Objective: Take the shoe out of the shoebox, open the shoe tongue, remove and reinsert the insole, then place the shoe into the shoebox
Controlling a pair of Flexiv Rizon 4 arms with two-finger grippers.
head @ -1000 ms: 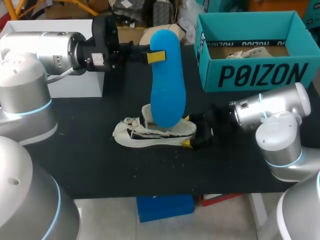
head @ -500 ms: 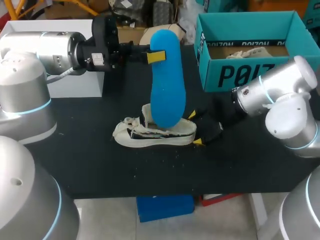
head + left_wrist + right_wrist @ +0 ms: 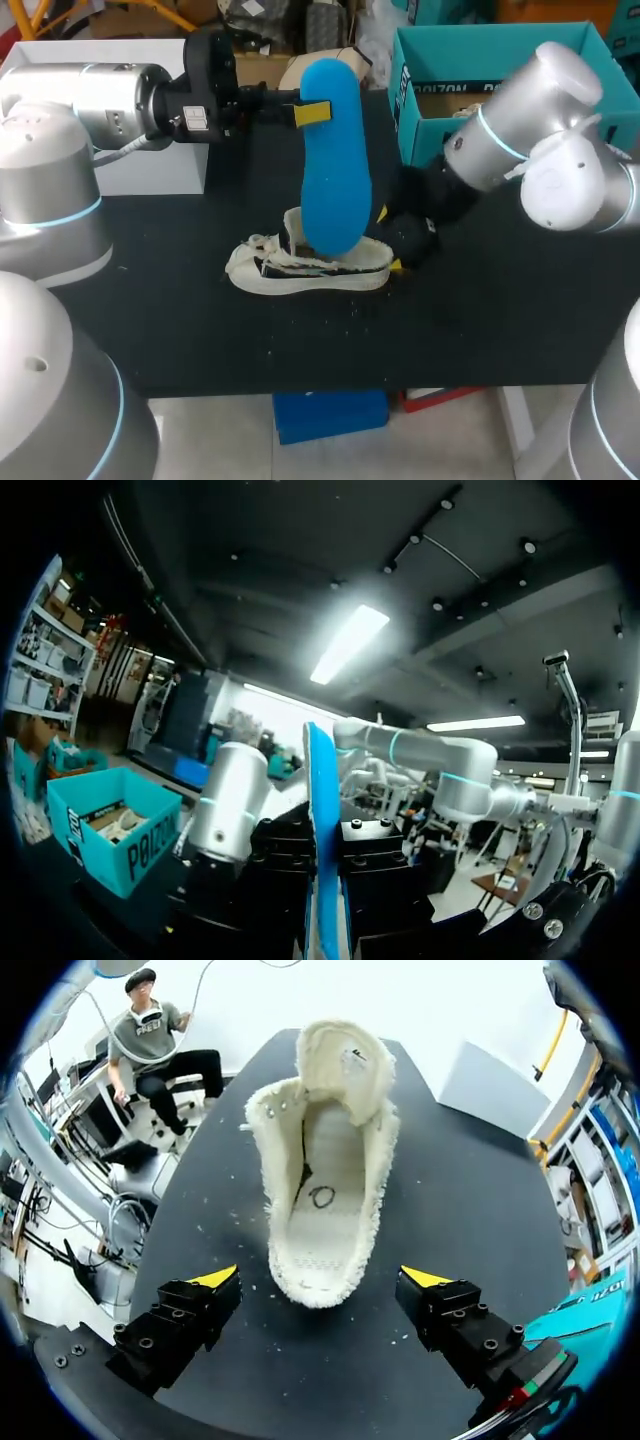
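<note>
Pinching a smooth blue oblong insole [image 3: 335, 160], left end effector [image 3: 312, 112], right end effector [image 3: 390, 240] spread beside fuzzy cream shoe [image 3: 310, 268].

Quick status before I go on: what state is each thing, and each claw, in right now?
Shoe: upright on its sole, tongue pulled open, no insole inside.
Insole: out of the shoe, held on end above it.
Shoebox: open.
Left claw: shut on the insole.
Right claw: open, with the shoe's heel between its fingers, not touching them.
</note>
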